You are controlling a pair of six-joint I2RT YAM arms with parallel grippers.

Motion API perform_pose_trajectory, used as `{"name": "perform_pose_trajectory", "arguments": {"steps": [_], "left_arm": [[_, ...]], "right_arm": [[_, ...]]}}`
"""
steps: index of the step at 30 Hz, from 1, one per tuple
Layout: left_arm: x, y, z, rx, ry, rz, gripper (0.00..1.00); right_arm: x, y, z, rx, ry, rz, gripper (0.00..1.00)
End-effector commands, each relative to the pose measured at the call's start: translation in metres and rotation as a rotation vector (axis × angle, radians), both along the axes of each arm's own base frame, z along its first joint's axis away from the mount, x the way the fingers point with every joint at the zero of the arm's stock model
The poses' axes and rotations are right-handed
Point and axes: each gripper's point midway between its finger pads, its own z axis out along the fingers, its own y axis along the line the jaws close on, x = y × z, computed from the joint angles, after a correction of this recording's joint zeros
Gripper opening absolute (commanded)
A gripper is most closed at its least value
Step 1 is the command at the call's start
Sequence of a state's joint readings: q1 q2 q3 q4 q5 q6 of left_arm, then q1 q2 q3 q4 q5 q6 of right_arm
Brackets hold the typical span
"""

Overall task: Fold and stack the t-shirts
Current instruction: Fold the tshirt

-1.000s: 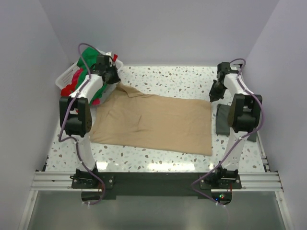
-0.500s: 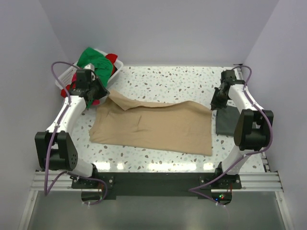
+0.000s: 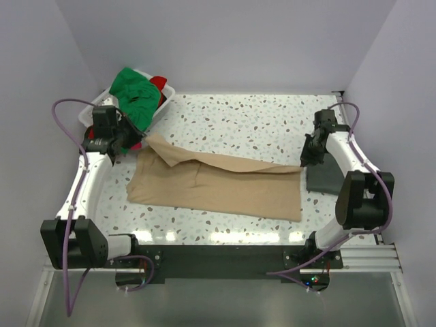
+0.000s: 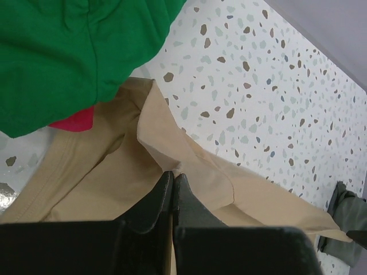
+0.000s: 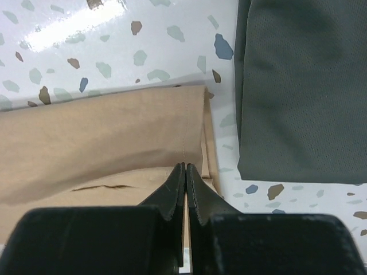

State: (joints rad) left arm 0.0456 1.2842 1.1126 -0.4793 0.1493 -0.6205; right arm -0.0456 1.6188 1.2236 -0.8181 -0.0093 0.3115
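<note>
Left wrist view: left claw (image 4: 173, 176) pinches an edge of tan t-shirt (image 4: 86, 177)

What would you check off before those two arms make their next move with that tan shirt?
1. Left gripper pinching the tan shirt's far edge: ok.
2. Right gripper pinching its far corner: ok.
3. Near half lying flat on the table: ok.
4. Dark grey shirt apart from the tan one: ok.
5. Green shirt overhanging the basket, clear of the tan one: cannot tell.
</note>
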Motion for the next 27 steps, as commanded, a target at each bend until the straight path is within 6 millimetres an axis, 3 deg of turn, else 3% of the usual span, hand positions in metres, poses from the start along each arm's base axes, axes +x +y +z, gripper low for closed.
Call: {"name": "perform_pose_trajectory", "arguments": {"steps": [1,8,11,13,16,18,22,25,26,27], "left_arm": [[-0.011,0.003,0.005,-0.013,-0.01,0.018,0.0],[-0.028,-0.004,-0.024,-0.044,0.054,-0.008,0.0],[-0.035,-0.005,-0.036,-0.048,0.079,-0.013,0.0],[-0.039,-0.006,-0.042,-0.046,0.094,-0.02,0.0],[-0.048,-0.005,-0.058,-0.031,0.131,-0.026,0.0],[-0.049,-0.002,-0.063,-0.013,0.139,-0.024,0.0],[-0.044,0.018,-0.072,0.073,0.136,-0.006,0.0],[-0.038,0.028,-0.084,0.097,0.155,-0.012,0.0],[-0.036,0.028,-0.091,0.092,0.173,-0.02,0.0],[-0.034,0.03,-0.094,0.097,0.177,-0.023,0.0]], "right_arm": [[-0.009,-0.003,0.005,-0.036,-0.021,0.014,0.0],[-0.028,-0.001,-0.011,-0.055,0.031,0.025,0.0],[-0.036,-0.001,-0.008,-0.085,0.044,0.03,0.28],[-0.037,0.004,0.008,-0.145,0.013,0.064,0.46],[-0.032,0.026,0.031,-0.18,-0.054,0.126,0.54],[-0.027,0.05,0.038,-0.131,-0.094,0.161,0.54],[-0.013,0.127,0.05,0.037,-0.202,0.273,0.52],[-0.008,0.198,0.046,0.137,-0.23,0.4,0.5],[-0.017,0.229,0.045,0.163,-0.231,0.473,0.49],[-0.008,0.254,0.054,0.2,-0.274,0.514,0.47]]}}
